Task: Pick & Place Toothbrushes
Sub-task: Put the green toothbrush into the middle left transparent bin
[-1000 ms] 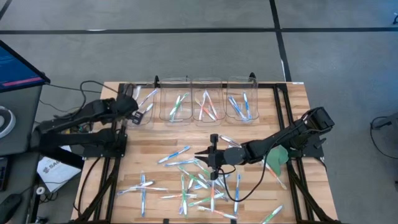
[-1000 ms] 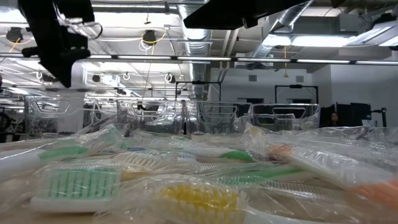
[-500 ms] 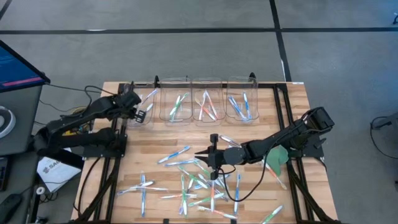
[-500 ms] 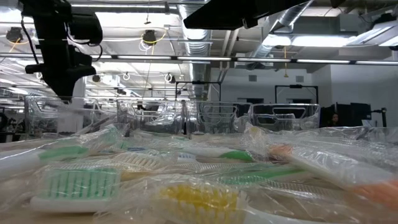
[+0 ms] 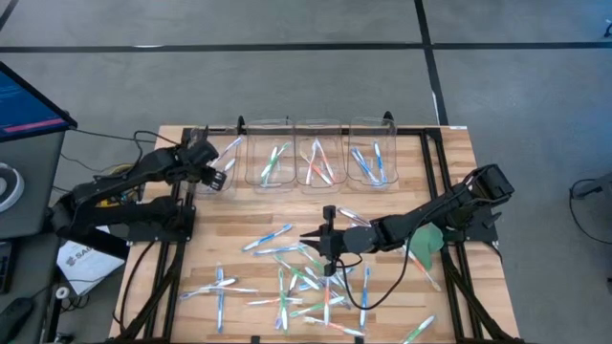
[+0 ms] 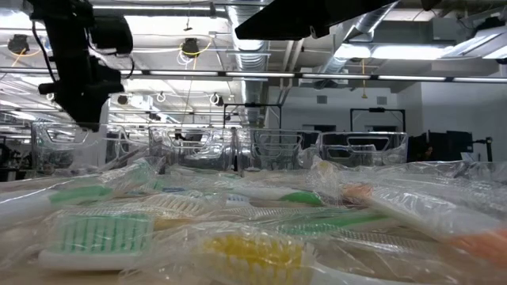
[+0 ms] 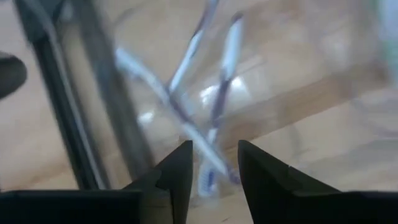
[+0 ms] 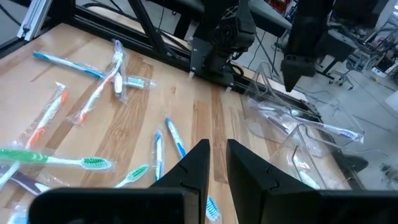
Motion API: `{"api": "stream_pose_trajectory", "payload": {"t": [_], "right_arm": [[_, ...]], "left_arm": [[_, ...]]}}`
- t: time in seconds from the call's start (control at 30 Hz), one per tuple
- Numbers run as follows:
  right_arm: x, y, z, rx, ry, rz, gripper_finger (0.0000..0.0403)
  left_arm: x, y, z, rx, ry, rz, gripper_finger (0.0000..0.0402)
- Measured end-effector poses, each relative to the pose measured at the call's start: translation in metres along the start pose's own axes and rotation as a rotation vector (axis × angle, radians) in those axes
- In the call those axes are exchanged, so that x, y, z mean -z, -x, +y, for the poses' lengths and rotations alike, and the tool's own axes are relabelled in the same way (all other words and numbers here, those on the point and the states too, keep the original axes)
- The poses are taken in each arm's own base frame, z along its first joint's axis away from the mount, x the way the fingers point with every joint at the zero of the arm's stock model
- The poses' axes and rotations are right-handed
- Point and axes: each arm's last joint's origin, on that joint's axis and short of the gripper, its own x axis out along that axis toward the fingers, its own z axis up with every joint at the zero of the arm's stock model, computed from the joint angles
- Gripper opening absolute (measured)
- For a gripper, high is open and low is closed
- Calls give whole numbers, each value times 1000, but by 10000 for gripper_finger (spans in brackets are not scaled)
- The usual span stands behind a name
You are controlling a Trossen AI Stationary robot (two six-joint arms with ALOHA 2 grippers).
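Many toothbrushes (image 5: pixel 306 282) in clear wrappers lie loose on the wooden table's near half; they also show in the right wrist view (image 8: pixel 93 163). Four clear bins stand in a row at the far edge, each with a few toothbrushes. My left gripper (image 5: pixel 205 162) hangs over the leftmost bin (image 5: pixel 222 161), slightly open. Its wrist view (image 7: pixel 214 171) looks down on purple and white toothbrushes (image 7: pixel 221 106) lying in that bin. My right gripper (image 5: pixel 325 244) is slightly open and empty, above the far edge of the pile (image 8: pixel 217 165).
The other bins (image 5: pixel 271 162), (image 5: pixel 318 162), (image 5: pixel 373 162) hold green, orange and blue brushes. A flat green leaf-shaped piece (image 5: pixel 426 244) lies at the right, under the right arm. Black frame rails (image 5: pixel 435 182) run along the table's sides. Bare wood (image 5: pixel 287 205) lies between bins and pile.
My left gripper has come down a little over the leftmost bin. My right arm has kept still.
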Motion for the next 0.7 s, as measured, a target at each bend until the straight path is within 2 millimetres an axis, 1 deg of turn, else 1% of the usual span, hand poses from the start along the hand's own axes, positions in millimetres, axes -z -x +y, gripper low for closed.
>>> {"api": "stream_pose_trajectory", "payload": {"t": [0.07,0.17,0.3,0.47,0.57,0.63,0.7], "right_arm": [[1,1,2,-7,59,10,48],[0,7,6,2,166,40,48],[-8,19,8,126,185,58,48],[-16,33,11,275,219,88,48],[-20,42,15,336,243,100,48],[-23,48,16,369,261,108,48],[-25,54,19,393,273,118,48]], "left_arm": [[0,10,-3,46,-25,-50,122],[7,22,-10,155,-81,-111,122],[12,42,-25,366,-122,-235,122],[14,79,-58,730,-233,-498,122],[19,102,-83,919,-364,-665,122],[27,112,-99,991,-488,-748,122],[38,116,-117,1026,-618,-796,122]]}}
